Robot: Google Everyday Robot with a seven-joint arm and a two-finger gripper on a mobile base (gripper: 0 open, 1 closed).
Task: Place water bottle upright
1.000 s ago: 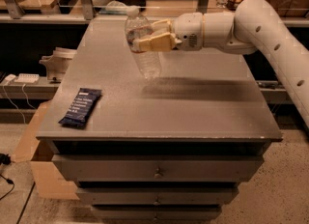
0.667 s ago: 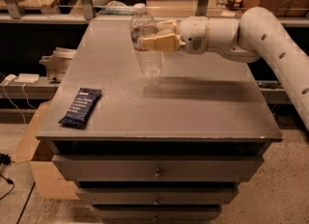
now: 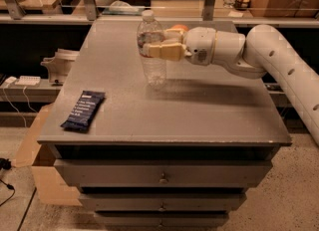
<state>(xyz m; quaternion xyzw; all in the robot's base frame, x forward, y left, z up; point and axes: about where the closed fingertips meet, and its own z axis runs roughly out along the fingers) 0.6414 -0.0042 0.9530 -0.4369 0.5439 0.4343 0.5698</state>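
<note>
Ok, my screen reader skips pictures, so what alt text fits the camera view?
A robot gripper holds a clear water bottle upright, its base at or just above a grey table. The white arm reaches in from the right, and a dark snack bar lies near the table's front left corner.

White holed arm [image 3: 279, 51]; tan pincer [image 3: 151, 42] around water bottle [image 3: 153, 70].

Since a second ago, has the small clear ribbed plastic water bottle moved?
Yes. The gripper above the grey tabletop has tipped the water bottle more upright and lowered it slightly.
</note>
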